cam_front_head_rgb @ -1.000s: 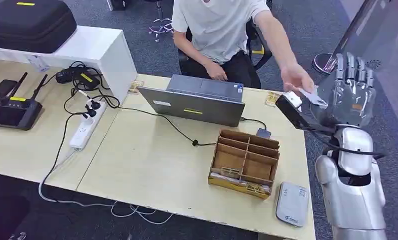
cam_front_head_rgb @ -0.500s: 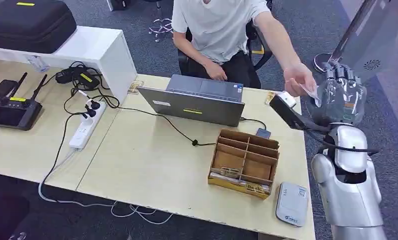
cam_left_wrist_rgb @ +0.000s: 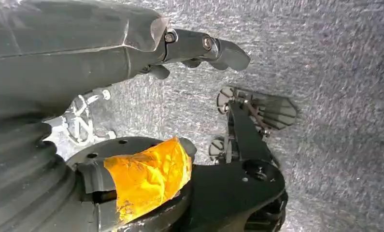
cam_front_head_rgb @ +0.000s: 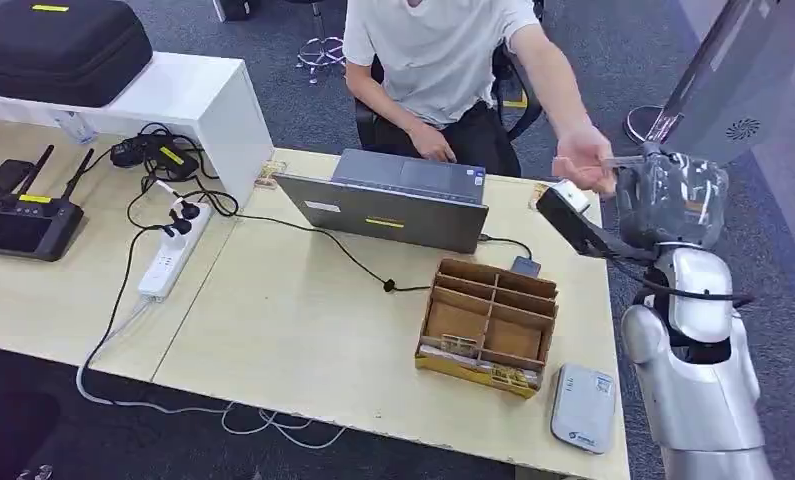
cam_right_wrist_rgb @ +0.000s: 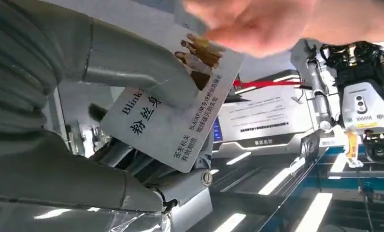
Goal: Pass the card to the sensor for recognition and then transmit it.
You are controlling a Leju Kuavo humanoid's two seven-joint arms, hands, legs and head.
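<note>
Person's hand (cam_right_wrist_rgb: pixel 257 24) blurred, covering card (cam_right_wrist_rgb: pixel 173 121) corner (wrist view).

Card (cam_right_wrist_rgb: pixel 173 118): white, printed with dark Chinese characters, word "Blink" and small group photo (fine print unreadable). Pinched between thumb and fingers of right hand (cam_front_head_rgb: pixel 670 195), raised past far right corner of desk (cam_front_head_rgb: pixel 303 330). Far edge touched by person's hand (cam_front_head_rgb: pixel 585 158). Sensor (cam_front_head_rgb: pixel 583 408): flat grey-white unit, laid on near right desk corner, well apart from card.
</note>
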